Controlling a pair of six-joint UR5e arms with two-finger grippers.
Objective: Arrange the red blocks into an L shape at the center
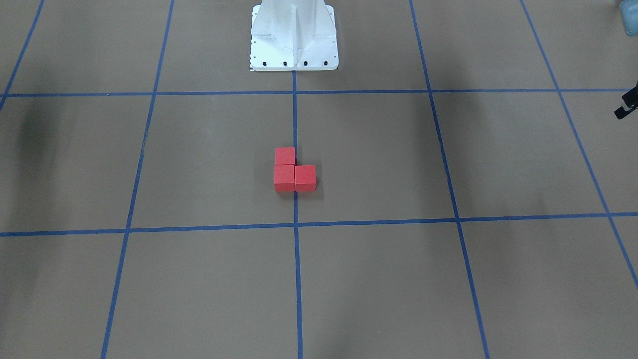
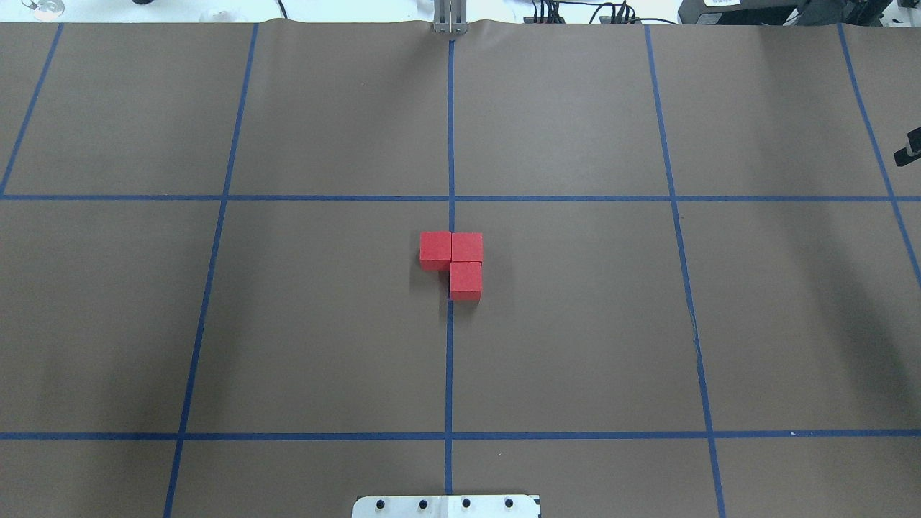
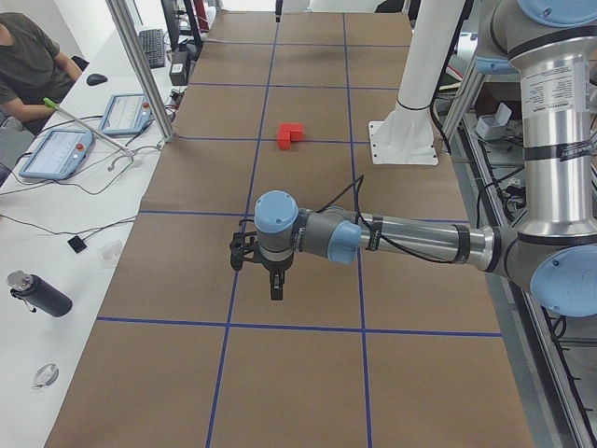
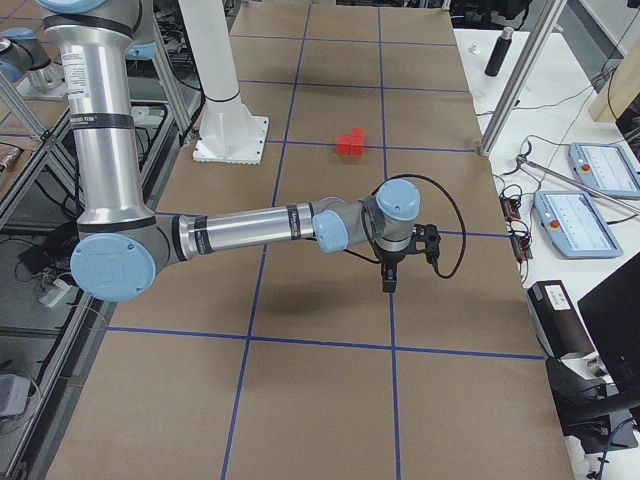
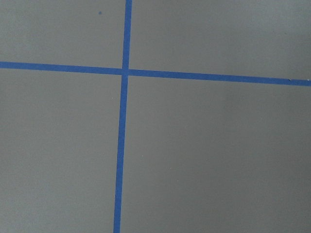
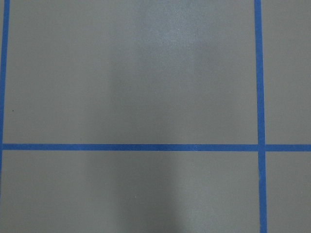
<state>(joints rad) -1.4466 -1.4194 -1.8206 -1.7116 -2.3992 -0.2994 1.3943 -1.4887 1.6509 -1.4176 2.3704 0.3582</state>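
Three red blocks point(image 2: 466, 248) touch in an L on the center point(image 2: 561, 316) tape line point(image 2: 449, 360). The left gripper point(image 3: 275, 289) and right gripper point(image 4: 388, 284) hang well apart from them; can't tell jaw state.

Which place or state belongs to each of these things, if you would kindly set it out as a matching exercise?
Things
1. red blocks
2. robot base
3. black bottle
4. left end effector

Places or states
a. standing on the white side table
b. touching in an L shape across the central blue tape line
c. white, at the table's edge by the centre line
d. hanging over the brown surface, well apart from the blocks

Pairs: 1-b, 2-c, 3-a, 4-d
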